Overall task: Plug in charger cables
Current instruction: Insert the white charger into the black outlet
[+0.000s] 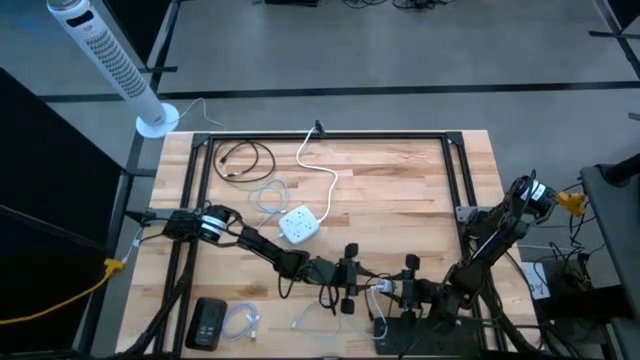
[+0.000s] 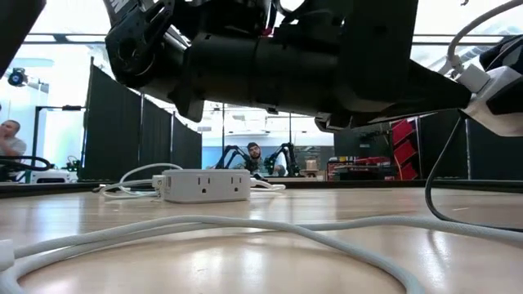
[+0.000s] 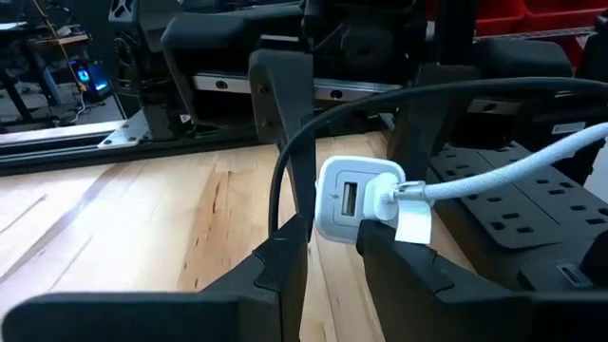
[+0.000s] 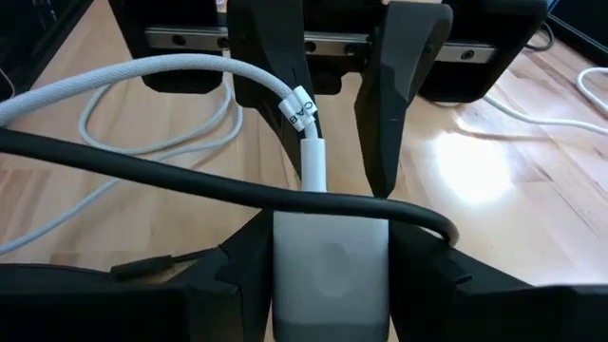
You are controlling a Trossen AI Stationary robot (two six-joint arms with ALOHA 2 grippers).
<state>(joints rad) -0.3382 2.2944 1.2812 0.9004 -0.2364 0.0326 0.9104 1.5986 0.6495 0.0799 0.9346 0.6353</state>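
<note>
A white charger block [image 3: 344, 198] with a white braided cable [image 4: 142, 74] plugged into its face sits between both grippers near the table's near edge [image 1: 381, 288]. My right gripper [image 4: 330, 242] is shut on the block. My left gripper [image 3: 332, 233] faces it, open, the tip of its right finger at the cable's plug [image 4: 313, 163]. A black cable [image 4: 142, 171] crosses in front of the block. More charger cables lie loose on the table: a black coil [image 1: 245, 158], a white coil [image 1: 268, 196] and a translucent one [image 1: 240, 320]. My right gripper pinches the white charger block by its two side faces [image 4: 285, 256], coming level from the table's right. The block is lifted clear of the table [image 2: 497, 96], and its cable hangs down in a loop. My left gripper: one finger [image 4: 275, 85] stands right beside the plug; whether it touches, I cannot tell.
The white socket cube [image 1: 300, 225] with its thick white cord [image 1: 318, 170] sits mid-table. A black power strip [image 3: 513, 204] lies beside the grippers near the near edge. A black box [image 1: 208, 322] lies at the near left. People show in the room beyond.
</note>
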